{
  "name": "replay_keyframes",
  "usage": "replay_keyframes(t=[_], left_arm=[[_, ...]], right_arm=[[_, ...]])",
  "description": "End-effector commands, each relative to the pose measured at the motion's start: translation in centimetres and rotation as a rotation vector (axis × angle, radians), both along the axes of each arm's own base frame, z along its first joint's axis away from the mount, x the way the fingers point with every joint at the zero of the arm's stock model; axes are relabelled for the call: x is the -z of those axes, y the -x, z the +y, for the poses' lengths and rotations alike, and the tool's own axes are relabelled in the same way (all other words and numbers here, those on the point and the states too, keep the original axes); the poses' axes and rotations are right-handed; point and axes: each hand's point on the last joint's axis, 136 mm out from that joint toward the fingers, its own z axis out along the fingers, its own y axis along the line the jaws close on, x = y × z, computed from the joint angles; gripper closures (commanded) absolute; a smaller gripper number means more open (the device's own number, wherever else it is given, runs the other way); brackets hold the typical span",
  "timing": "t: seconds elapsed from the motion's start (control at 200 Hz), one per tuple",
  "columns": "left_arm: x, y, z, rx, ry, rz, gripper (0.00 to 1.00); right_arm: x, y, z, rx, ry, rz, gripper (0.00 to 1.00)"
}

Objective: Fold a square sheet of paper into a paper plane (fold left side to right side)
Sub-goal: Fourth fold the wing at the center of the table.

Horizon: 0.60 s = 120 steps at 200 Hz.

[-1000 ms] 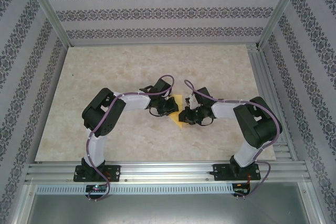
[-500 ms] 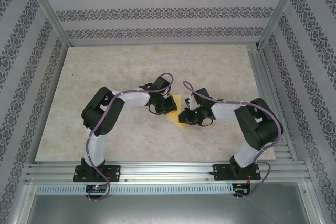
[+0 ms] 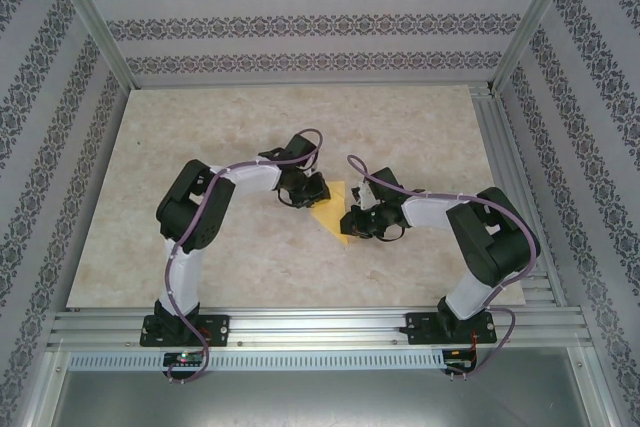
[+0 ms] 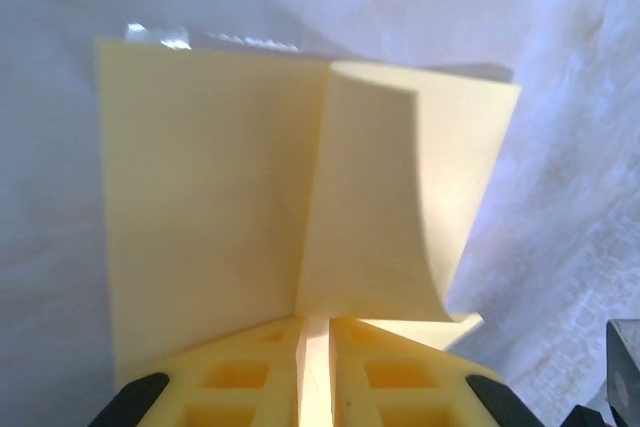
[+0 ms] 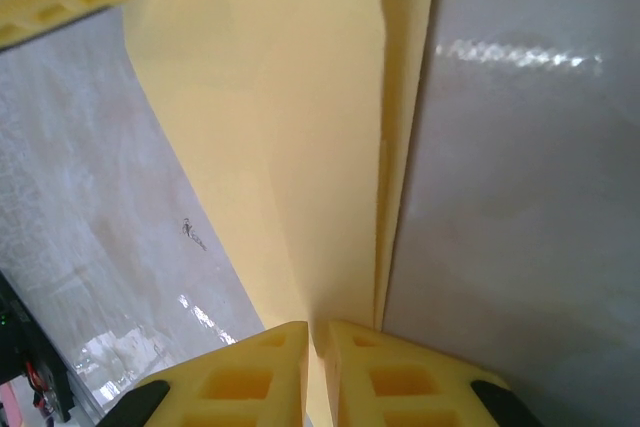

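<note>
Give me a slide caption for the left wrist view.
Left gripper slides over the yellow paper, one flap curling up beside the crease.

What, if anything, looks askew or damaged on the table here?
No tear or spill. The square sheet of paper has one flap bowing up in a curl rather than lying flat, just beyond the left hand's fingertips.

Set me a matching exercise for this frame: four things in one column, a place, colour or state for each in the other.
1. left gripper
2. right gripper
3. square sheet of paper
4. table

A. marbled beige
B. pale yellow, one flap curling up
C. slightly open over the paper from its left in the top view
D. shut on the paper from its right in the top view

Pairs: 1-C, 2-D, 3-B, 4-A
</note>
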Motion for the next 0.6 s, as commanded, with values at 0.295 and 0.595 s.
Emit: replay_keyframes(t=[0.295, 0.595], left_arm=[[-5.6, 1.8, 0.4, 0.015, 0.074, -0.143, 0.87], [-3.5, 3.5, -3.3, 0.060, 0.134, -0.103, 0.90]], right_arm=[[4.4, 5.0, -3.6, -0.005, 0.223, 0.201, 0.84], [4.3, 5.0, -3.8, -0.006, 0.236, 0.198, 0.84]])
